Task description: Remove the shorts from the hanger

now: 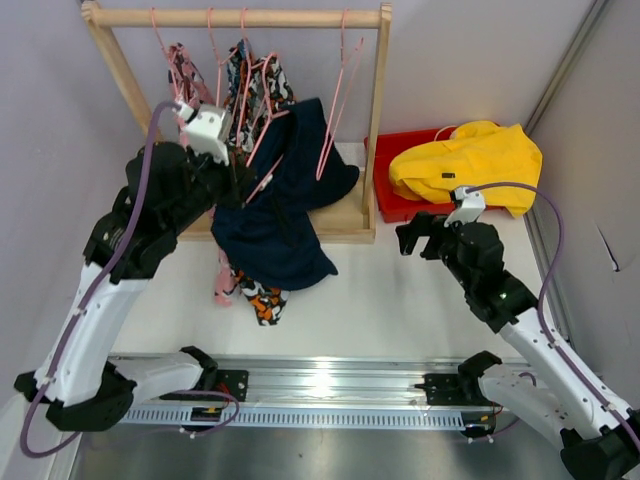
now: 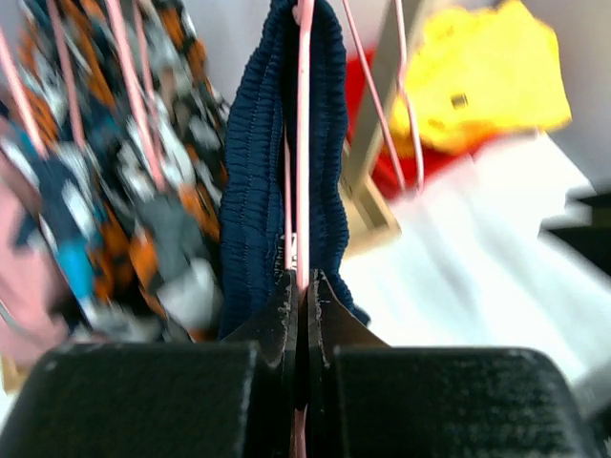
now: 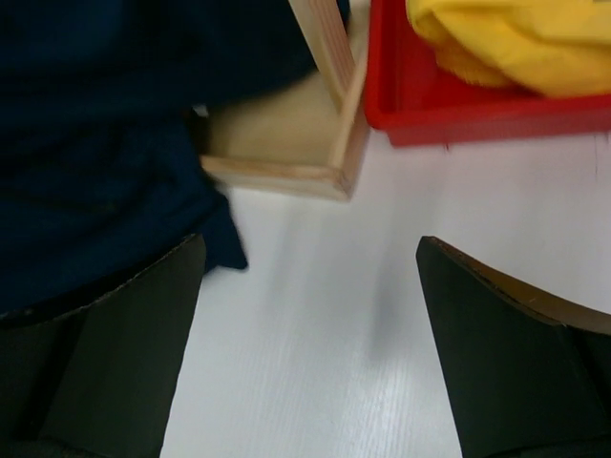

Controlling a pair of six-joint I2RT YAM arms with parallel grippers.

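Observation:
The navy shorts [image 1: 285,205] hang from a pink hanger [image 1: 266,178] in front of the wooden rack [image 1: 240,17] and drape down to the table. My left gripper [image 1: 238,183] is shut on that hanger's wire [image 2: 304,143], with the navy waistband [image 2: 253,172] wrapped round the wire just beyond my gripper [image 2: 304,286]. The blue-orange-white patterned shorts [image 1: 255,80] and a pink pair [image 1: 183,70] hang on the rack. The orange camouflage shorts [image 1: 262,300] hang behind the navy pair. The yellow shorts [image 1: 470,160] lie in the red bin [image 1: 400,205]. My right gripper [image 1: 415,240] is open and empty over the table [image 3: 310,324].
One empty pink hanger hangs on the rail. The rack's base corner [image 3: 329,176] and the red bin [image 3: 458,110] lie just ahead of my right gripper, with navy cloth [image 3: 95,143] to its left. A metal rail [image 1: 320,385] runs along the near edge.

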